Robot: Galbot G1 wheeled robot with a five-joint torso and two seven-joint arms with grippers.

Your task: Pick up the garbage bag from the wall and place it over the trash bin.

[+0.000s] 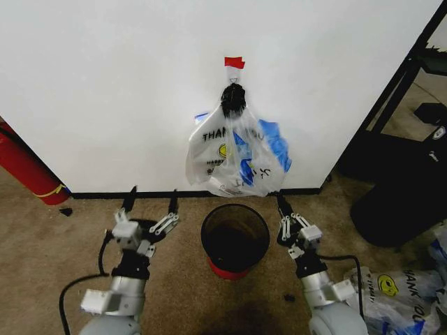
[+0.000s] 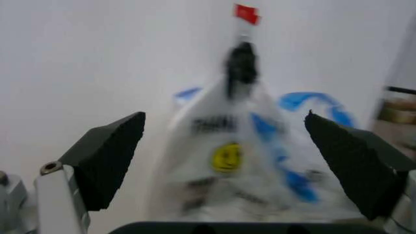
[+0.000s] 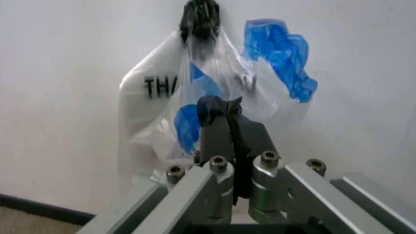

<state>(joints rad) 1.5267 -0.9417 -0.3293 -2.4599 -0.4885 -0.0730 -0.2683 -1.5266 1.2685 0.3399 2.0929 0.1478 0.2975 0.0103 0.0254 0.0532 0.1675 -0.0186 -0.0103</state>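
Observation:
The garbage bag (image 1: 237, 157) hangs on the white wall (image 1: 105, 84) from a black bunched top under a red tape mark (image 1: 234, 62). It is translucent white with blue patches, black lettering and a yellow smiley (image 2: 226, 157). Right below it on the carpet stands the trash bin (image 1: 235, 239), black mesh with a red base. My left gripper (image 1: 152, 195) is open, low and to the left of the bin, its fingers (image 2: 107, 156) framing the bag from a distance. To the right of the bin, my right gripper (image 1: 281, 202) is shut on a thin piece of black plastic and points at the bag (image 3: 215, 92).
A red fire extinguisher (image 1: 24, 167) leans at the left by the wall. Black furniture (image 1: 405, 174) stands at the right. Another smiley plastic bag (image 1: 398, 289) lies on the floor at the lower right. A black baseboard (image 1: 91, 195) runs along the wall's foot.

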